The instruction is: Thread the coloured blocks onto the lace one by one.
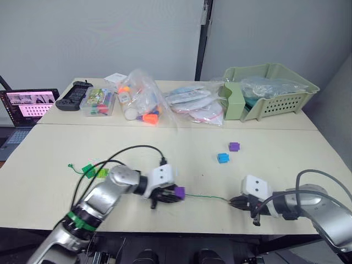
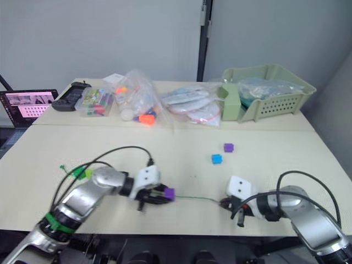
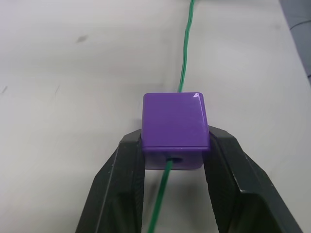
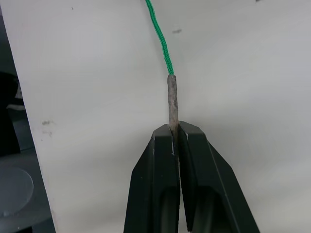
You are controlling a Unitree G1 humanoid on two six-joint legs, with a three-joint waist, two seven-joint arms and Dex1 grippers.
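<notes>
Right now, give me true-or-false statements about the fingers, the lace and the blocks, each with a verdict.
1. The left gripper holds a purple block with the lace through it. True.
2. The right gripper is open above the table. False: its fingers are shut on the lace's stiff tip.
3. A blue block and another purple block lie loose on the table. True.
4. The blue block is already threaded. False: it lies apart from the lace.

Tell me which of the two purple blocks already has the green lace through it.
The purple block held in the left gripper: the lace passes through its hole. The other purple block lies loose on the table beside the blue block.
</notes>
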